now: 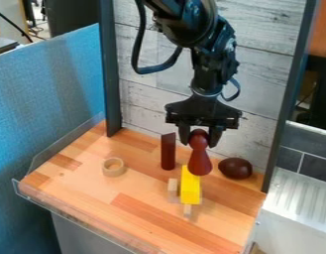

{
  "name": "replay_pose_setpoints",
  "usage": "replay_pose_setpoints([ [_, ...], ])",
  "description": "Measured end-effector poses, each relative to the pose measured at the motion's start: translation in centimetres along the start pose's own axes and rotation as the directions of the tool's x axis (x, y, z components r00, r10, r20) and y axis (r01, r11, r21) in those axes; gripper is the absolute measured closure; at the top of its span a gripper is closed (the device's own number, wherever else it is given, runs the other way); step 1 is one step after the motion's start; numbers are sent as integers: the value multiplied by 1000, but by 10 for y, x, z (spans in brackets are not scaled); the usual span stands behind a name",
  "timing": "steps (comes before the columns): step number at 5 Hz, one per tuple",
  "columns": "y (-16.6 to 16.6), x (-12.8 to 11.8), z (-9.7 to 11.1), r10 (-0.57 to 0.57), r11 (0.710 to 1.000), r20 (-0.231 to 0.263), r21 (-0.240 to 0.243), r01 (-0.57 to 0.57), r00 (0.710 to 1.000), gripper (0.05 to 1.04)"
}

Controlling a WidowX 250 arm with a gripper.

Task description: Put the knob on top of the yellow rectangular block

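Note:
My gripper [199,141] hangs down right of the middle of the work surface, its two fingers on either side of the rounded head of the dark red knob [199,161]. The knob is upright, wide end down, and its base overlaps the upper right of the yellow rectangular block [190,187] in the camera view. Whether the knob's underside touches the block cannot be told. The block's bright yellow front shows below the knob; part of its back end is hidden.
A dark red upright block [168,151] stands left of the knob, a dark brown oval [235,168] to its right. Small pale wooden pieces [172,187] lie by the yellow block. A wooden ring [113,167] is farther left. A clear rim [66,226] edges the wooden surface.

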State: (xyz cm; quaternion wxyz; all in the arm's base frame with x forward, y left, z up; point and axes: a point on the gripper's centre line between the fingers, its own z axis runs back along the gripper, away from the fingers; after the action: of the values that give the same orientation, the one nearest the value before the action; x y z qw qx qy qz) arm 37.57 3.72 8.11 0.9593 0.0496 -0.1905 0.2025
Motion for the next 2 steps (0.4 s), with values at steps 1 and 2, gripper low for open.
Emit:
replay_pose_setpoints([
  [1, 1, 1, -2, 2, 1000, 4, 7, -3, 1000, 504],
  [2, 3, -5, -16, 7, 999, -31, 34, -6, 999, 504],
])
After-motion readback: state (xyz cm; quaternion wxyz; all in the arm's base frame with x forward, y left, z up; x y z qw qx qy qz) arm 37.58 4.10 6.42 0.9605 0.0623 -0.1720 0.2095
